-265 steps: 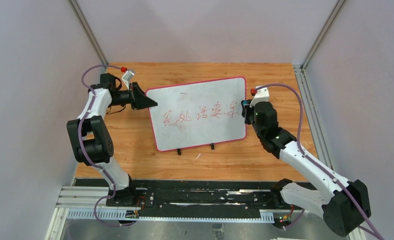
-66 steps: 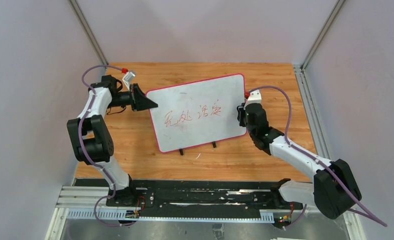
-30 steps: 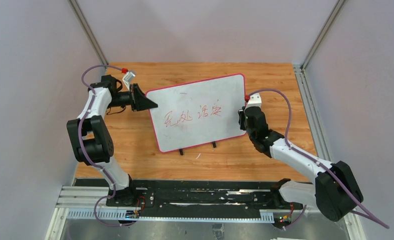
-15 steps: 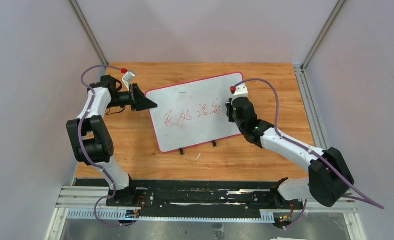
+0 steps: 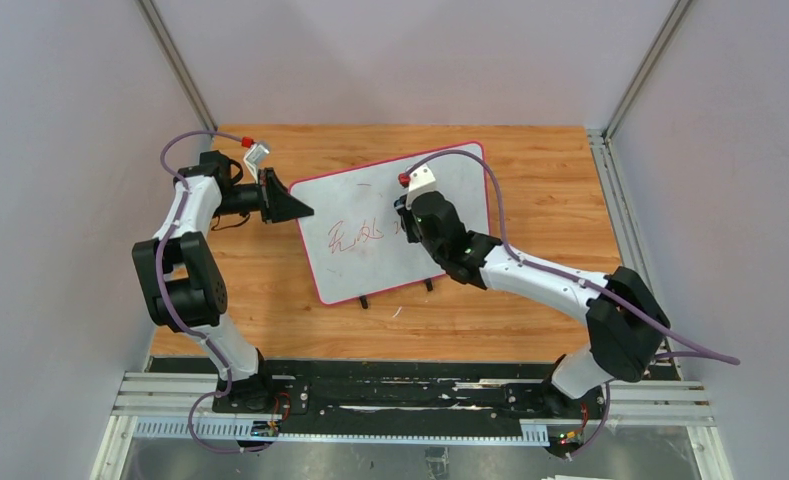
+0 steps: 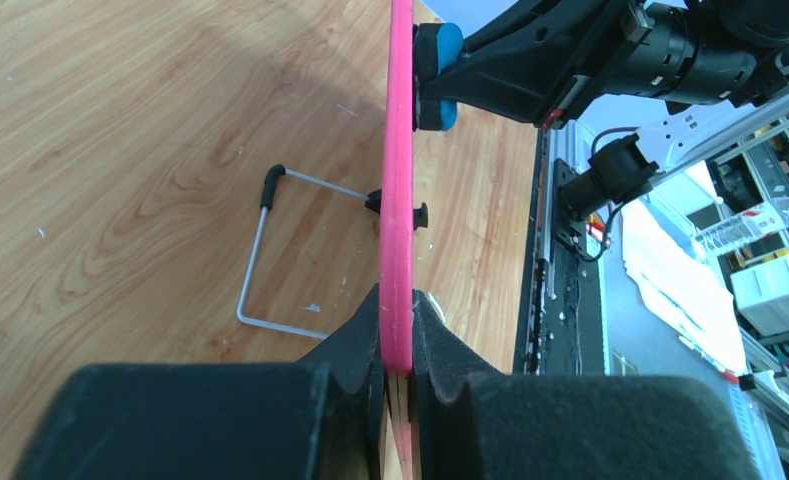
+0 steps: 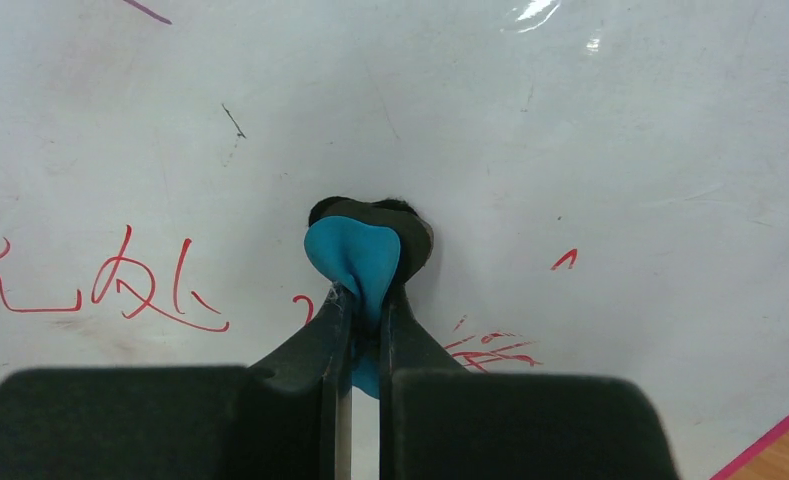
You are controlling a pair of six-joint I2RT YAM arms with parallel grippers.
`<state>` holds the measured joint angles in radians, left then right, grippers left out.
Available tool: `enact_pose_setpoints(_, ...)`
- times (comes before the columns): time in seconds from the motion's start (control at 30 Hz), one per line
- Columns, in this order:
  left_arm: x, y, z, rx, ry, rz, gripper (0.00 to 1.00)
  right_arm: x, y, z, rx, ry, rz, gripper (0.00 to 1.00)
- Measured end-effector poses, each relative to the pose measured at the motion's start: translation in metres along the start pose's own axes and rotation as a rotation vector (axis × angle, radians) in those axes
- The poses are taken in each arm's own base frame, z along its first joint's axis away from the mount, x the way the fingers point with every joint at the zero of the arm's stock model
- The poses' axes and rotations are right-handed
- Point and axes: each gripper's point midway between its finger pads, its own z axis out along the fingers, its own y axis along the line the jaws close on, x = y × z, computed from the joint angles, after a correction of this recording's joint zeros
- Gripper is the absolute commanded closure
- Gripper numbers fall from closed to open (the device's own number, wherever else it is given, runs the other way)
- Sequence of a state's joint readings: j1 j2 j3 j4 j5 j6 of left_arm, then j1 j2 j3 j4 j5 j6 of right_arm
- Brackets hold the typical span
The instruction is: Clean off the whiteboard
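A pink-rimmed whiteboard stands propped up on the wooden table with red writing left on its left half. My left gripper is shut on the board's left edge; the left wrist view shows the pink rim clamped between the pads. My right gripper is shut on a blue eraser with a black pad, pressed on the board's middle. Red marks lie left of the eraser and smeared remnants to its right.
The board's wire stand and black feet stick out at its near edge. The right arm crosses over the board's right part. Metal frame posts flank the table. A rail runs along the near edge.
My right gripper has swept left across the board with the eraser, from its right edge to the middle. The right-hand characters are wiped off. The left gripper has kept its hold.
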<state>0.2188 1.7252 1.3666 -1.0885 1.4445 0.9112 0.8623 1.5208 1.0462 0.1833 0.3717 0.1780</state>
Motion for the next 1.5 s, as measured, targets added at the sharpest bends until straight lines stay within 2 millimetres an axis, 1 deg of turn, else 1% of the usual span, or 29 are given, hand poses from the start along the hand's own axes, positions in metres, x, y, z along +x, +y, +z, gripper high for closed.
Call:
enact_pose_setpoints(0.1, 0.001, -0.001, 0.0, -0.002, 0.001, 0.002, 1.0, -0.001, 0.003, 0.001, 0.008, -0.006, -0.021, 0.99)
enact_pose_setpoints(0.27, 0.0, -0.004, 0.0, -0.001, 0.003, 0.012, 1.0, -0.002, -0.004, -0.001, 0.027, -0.016, -0.043, 0.99)
enact_pose_setpoints(0.3, 0.0, -0.004, 0.001, 0.0, 0.004, 0.015, 1.0, -0.003, -0.008, -0.003, 0.033, -0.021, -0.044, 0.99)
enact_pose_setpoints(0.37, 0.0, -0.006, 0.002, 0.002, 0.007, 0.024, 1.0, -0.003, -0.024, -0.007, 0.063, -0.028, -0.038, 0.99)
enact_pose_setpoints(0.4, 0.001, -0.007, 0.002, 0.001, 0.011, 0.026, 1.0, -0.003, -0.037, -0.009, 0.088, -0.03, -0.036, 0.99)
enact_pose_setpoints(0.53, 0.001, -0.009, 0.003, -0.001, 0.017, 0.034, 1.0, -0.003, -0.096, -0.02, 0.218, -0.039, -0.013, 0.99)
enact_pose_setpoints(0.57, 0.001, -0.009, 0.003, -0.002, 0.017, 0.037, 1.0, -0.003, -0.108, -0.023, 0.245, -0.041, -0.008, 0.99)
enact_pose_setpoints(0.63, 0.001, -0.01, 0.002, -0.003, 0.019, 0.042, 1.0, -0.001, -0.126, -0.027, 0.284, -0.041, 0.002, 0.99)
enact_pose_setpoints(0.67, 0.001, -0.01, 0.002, -0.004, 0.019, 0.045, 1.0, 0.0, -0.131, -0.029, 0.296, -0.041, 0.006, 0.99)
enact_pose_setpoints(0.73, 0.001, -0.011, 0.003, -0.003, 0.02, 0.047, 1.0, 0.0, -0.135, -0.03, 0.299, -0.042, 0.009, 0.99)
enact_pose_setpoints(0.83, 0.001, -0.011, 0.003, -0.002, 0.02, 0.046, 1.0, 0.001, -0.126, -0.028, 0.262, -0.041, 0.013, 0.99)
enact_pose_setpoints(0.93, 0.001, -0.011, 0.003, -0.002, 0.02, 0.045, 1.0, 0.003, -0.107, -0.024, 0.218, -0.043, 0.011, 0.99)
enact_pose_setpoints(1.03, 0.002, -0.011, 0.003, -0.004, 0.023, 0.042, 1.0, 0.009, -0.074, -0.018, 0.152, -0.03, -0.007, 0.99)
enact_pose_setpoints(1.1, 0.003, -0.011, 0.003, -0.005, 0.023, 0.038, 1.0, 0.011, -0.045, -0.014, 0.095, -0.026, -0.023, 0.99)
enact_pose_setpoints(1.23, 0.003, -0.01, 0.002, -0.007, 0.025, 0.035, 1.0, 0.004, 0.01, -0.006, -0.004, -0.036, -0.05, 0.99)
enact_pose_setpoints(1.27, 0.003, -0.01, 0.002, -0.008, 0.026, 0.034, 1.0, 0.003, 0.02, -0.004, -0.022, -0.038, -0.056, 0.99)
enact_pose_setpoints(1.4, 0.004, -0.01, 0.002, -0.009, 0.027, 0.033, 1.0, -0.005, 0.056, 0.0, -0.081, -0.054, -0.07, 0.99)
enact_pose_setpoints(1.47, 0.004, -0.01, 0.002, -0.009, 0.027, 0.035, 1.0, -0.005, 0.064, 0.0, -0.095, -0.058, -0.076, 0.99)
enact_pose_setpoints(1.5, 0.004, -0.01, 0.002, -0.009, 0.027, 0.035, 1.0, -0.004, 0.064, 0.0, -0.091, -0.059, -0.079, 0.99)
